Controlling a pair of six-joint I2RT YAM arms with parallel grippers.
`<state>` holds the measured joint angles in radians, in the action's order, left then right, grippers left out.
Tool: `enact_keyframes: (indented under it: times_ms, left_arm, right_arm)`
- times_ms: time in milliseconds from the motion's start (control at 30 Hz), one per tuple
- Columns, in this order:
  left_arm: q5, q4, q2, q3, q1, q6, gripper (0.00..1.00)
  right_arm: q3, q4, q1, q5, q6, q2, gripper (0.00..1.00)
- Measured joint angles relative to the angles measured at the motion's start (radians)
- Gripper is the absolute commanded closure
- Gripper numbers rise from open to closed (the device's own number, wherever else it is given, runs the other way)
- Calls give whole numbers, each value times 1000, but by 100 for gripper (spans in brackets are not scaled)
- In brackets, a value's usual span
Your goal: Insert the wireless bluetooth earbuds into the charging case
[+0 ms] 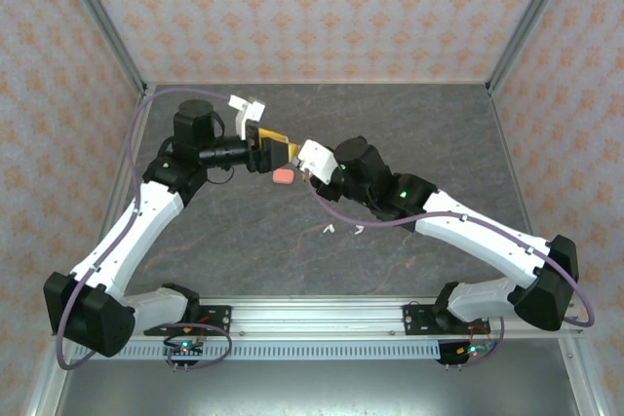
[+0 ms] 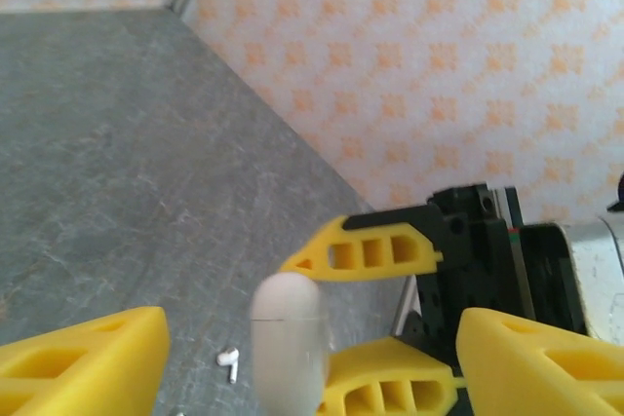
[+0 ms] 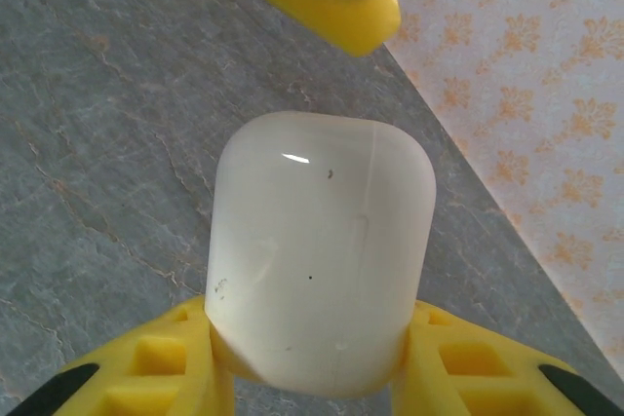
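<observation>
My right gripper (image 3: 314,362) is shut on a white rounded charging case (image 3: 320,260), lid closed and held upright above the table. In the left wrist view that case (image 2: 287,333) looks blurred, gripped low down by the right gripper's yellow fingers (image 2: 375,255). My left gripper (image 2: 312,343) is open, its yellow fingers (image 2: 83,358) wide apart on either side of the case's top. One of those fingers (image 3: 336,2) hangs just above the case. From above, both grippers (image 1: 271,148) (image 1: 295,161) meet mid-table. Two white earbuds lie on the table below, nearer the front.
A coral-pink rounded case (image 1: 285,175) lies on the grey stone-patterned table (image 1: 419,133) right under the two grippers. Patterned walls (image 1: 312,17) and metal corner posts close in the back and sides.
</observation>
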<state>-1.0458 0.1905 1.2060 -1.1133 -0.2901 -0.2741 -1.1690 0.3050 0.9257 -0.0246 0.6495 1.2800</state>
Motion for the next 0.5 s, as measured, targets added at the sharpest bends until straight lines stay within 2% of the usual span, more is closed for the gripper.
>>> enact_keyframes:
  times_ms: [433,500]
  left_arm:
    - [-40,96,54,-25,-34,92,34]
    - [-47,98,59,-25,-38,93,39]
  right_arm:
    - [-8,1,0,-5,14,-14,64]
    - [-9,1,0,-7,14,-17,64]
